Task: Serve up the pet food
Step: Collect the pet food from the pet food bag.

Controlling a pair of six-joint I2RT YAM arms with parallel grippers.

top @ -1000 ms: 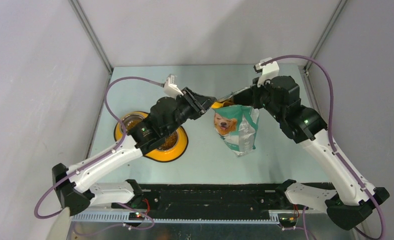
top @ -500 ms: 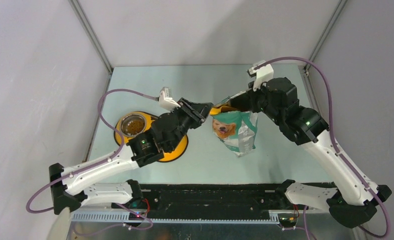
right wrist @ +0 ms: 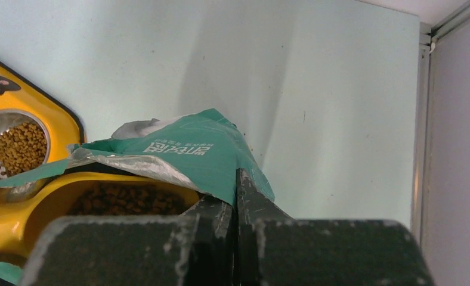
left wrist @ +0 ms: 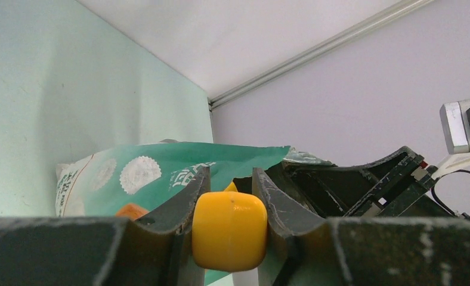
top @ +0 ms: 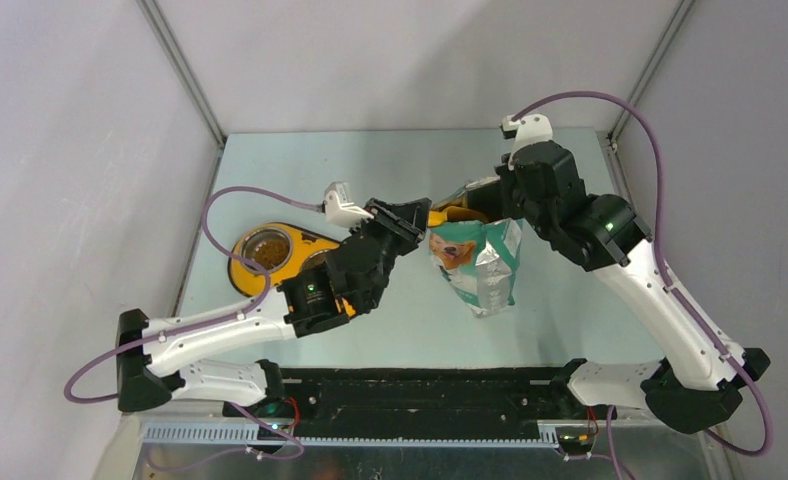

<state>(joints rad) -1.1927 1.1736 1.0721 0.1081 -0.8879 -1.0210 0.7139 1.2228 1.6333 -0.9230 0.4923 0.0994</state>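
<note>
The pet food is brown kibble: a heap [right wrist: 128,199] lies in the yellow-orange scoop [right wrist: 18,220] inside the mouth of the green-and-white dog bag [right wrist: 185,152], and more fills a steel bowl [right wrist: 21,146]. My left gripper [left wrist: 229,190] is shut on the scoop's handle [left wrist: 229,229], at the bag's opening [top: 440,212]. My right gripper [right wrist: 235,196] is shut on the bag's top edge and holds it open. In the top view the bag [top: 475,265] stands mid-table, with my left gripper [top: 415,218] to its left and my right gripper [top: 470,198] above it.
A yellow two-bowl feeder [top: 245,275] lies at the left; its left bowl [top: 267,247] holds kibble and my left arm hides the right one. Enclosure walls and metal rails border the pale green table at the back and sides.
My left arm has shifted slightly over the feeder, with the scoop still at the bag's mouth. My right arm shifted slightly and the bag moved a little right.
</note>
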